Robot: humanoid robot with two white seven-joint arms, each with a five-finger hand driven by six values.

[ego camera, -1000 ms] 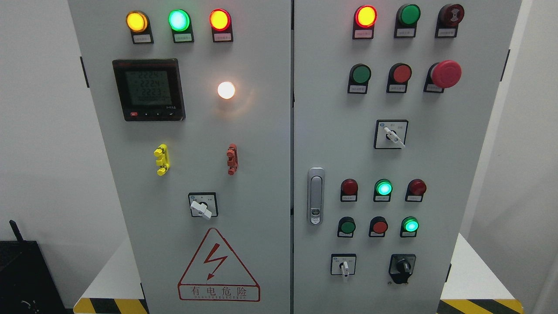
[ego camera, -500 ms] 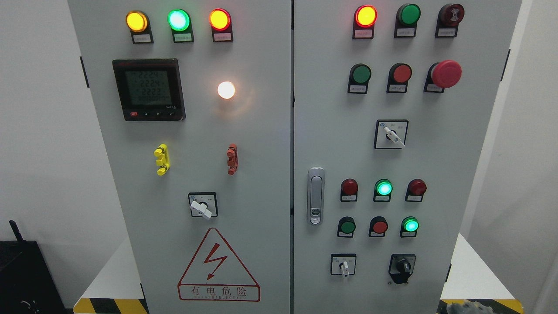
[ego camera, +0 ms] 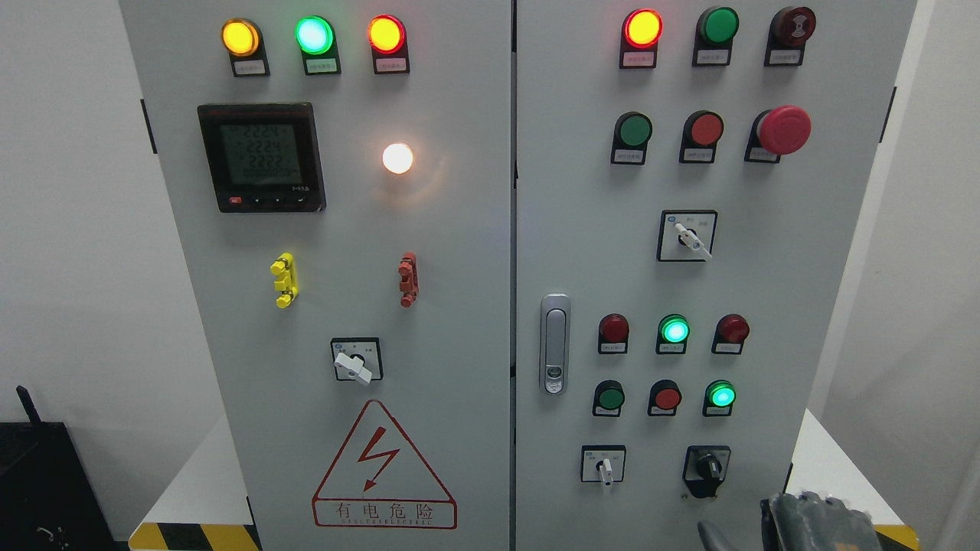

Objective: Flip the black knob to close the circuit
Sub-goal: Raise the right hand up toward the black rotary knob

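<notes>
The black knob point(ego camera: 707, 468) sits at the lower right of the right cabinet door, on a black plate, its handle pointing roughly downward. My right hand point(ego camera: 811, 520) shows at the bottom edge, right of the middle, below and to the right of the knob and apart from it. Only its dark grey top and a thumb-like tip show, so its grasp is unclear. My left hand is out of view.
The grey cabinet point(ego camera: 490, 229) fills the view, with lit lamps, push buttons, a red mushroom stop button point(ego camera: 782, 129), white selector switches point(ego camera: 605, 467) point(ego camera: 687, 238) point(ego camera: 354, 365), a door latch point(ego camera: 554, 343) and a meter point(ego camera: 262, 157). A black box point(ego camera: 38, 482) stands at the lower left.
My right hand has risen into view at the bottom right, toward the black knob. The panel and its switches have not changed.
</notes>
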